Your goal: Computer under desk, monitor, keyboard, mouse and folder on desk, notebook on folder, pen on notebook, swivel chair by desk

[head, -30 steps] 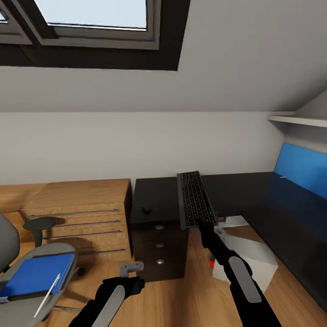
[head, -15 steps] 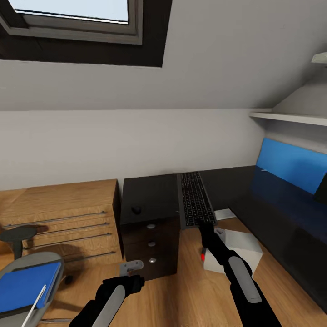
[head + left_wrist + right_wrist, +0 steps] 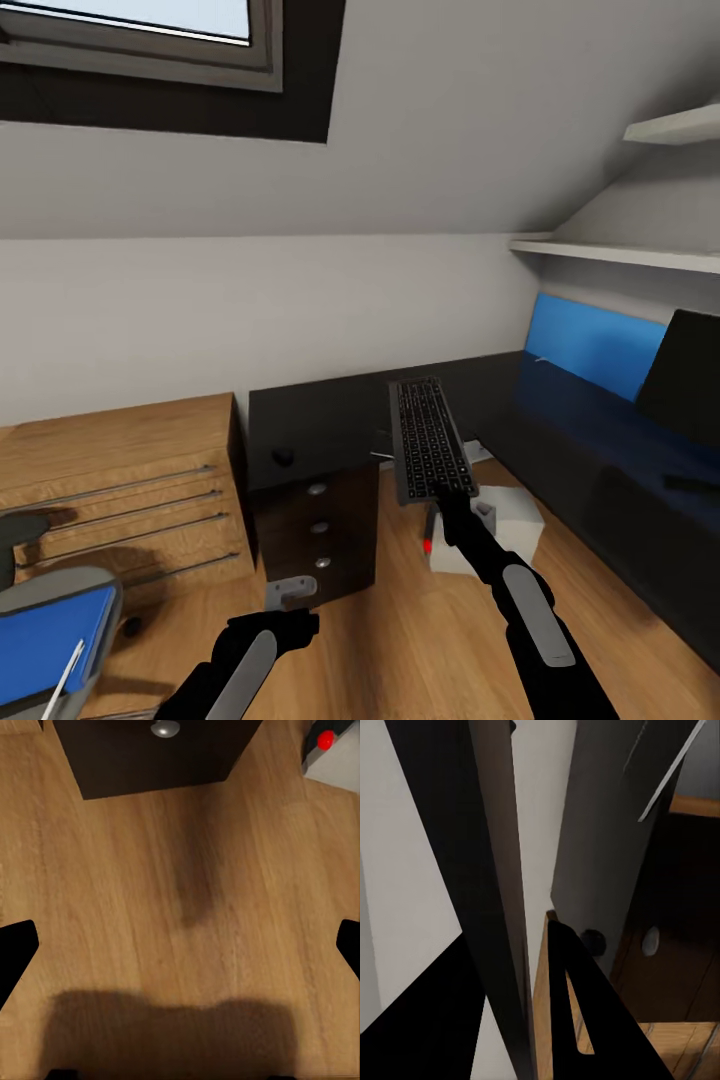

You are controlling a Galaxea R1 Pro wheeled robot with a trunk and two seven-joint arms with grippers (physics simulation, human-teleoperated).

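Keyboard (image 3: 430,440) stays clamped in right pincer (image 3: 452,497); view swung right, monitor (image 3: 682,380) apparently newly visible; left pincer (image 3: 290,592) apart

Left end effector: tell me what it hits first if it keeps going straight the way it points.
Most likely the wooden floor: the left end effector points down at bare boards, short of the dark drawer unit. Depth is unclear.

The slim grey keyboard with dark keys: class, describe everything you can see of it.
The slim grey keyboard with dark keys is a long flat slab with a grey frame and rows of black keys. The right gripper clamps its near short end, holding it in the air, lengthwise away from the camera, key face up, above the glossy black desk.
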